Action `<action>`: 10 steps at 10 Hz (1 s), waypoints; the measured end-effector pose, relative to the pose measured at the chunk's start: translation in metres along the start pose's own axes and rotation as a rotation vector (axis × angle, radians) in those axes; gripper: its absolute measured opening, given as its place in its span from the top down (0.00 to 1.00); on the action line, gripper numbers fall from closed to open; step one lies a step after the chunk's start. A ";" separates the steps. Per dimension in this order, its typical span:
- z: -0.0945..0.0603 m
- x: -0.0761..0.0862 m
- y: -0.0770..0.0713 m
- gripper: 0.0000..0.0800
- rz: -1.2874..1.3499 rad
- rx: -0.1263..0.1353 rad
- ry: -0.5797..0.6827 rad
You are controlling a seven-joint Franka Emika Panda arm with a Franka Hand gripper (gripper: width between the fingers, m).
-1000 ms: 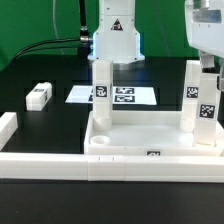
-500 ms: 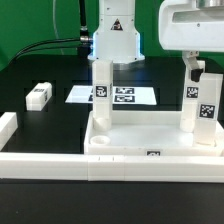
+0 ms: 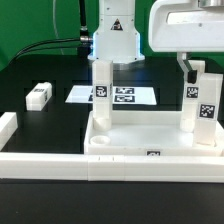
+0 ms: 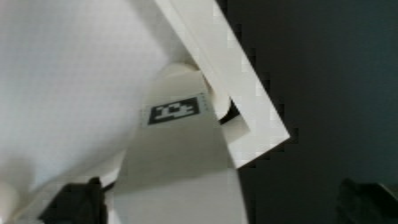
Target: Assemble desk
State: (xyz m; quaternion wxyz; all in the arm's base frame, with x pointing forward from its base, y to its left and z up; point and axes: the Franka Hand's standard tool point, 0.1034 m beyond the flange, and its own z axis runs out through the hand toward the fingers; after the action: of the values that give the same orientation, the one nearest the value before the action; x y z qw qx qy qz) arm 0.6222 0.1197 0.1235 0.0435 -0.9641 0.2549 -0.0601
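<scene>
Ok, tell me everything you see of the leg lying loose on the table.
The leg is a short white square block, plastic by its look, lying on its side on the black table at the exterior view's left. A black-white tag shows on it. It lies apart from the tabletop and the marker board; only the table touches it. The wrist view does not show it.

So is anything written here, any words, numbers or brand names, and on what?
None: no words, numbers or brand names can be read.
Black-and-white square tags are patterns, not writing: on the standing leg at the exterior view's left, the two standing legs at its right, the tabletop rim, the loose leg, the marker board.
A small dark mark on the robot base is too blurred to read.
</scene>
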 end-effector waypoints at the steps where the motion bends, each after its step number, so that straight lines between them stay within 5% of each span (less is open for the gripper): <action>1: 0.000 0.000 0.001 0.19 -0.090 -0.005 0.001; 3: 0.000 -0.003 0.002 0.19 -0.274 -0.033 -0.024; 10: 0.000 0.005 0.010 0.19 -0.740 -0.053 -0.010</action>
State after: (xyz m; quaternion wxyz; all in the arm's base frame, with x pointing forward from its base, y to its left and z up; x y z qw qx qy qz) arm 0.6216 0.1090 0.1231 -0.0051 -0.9921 -0.1095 -0.0603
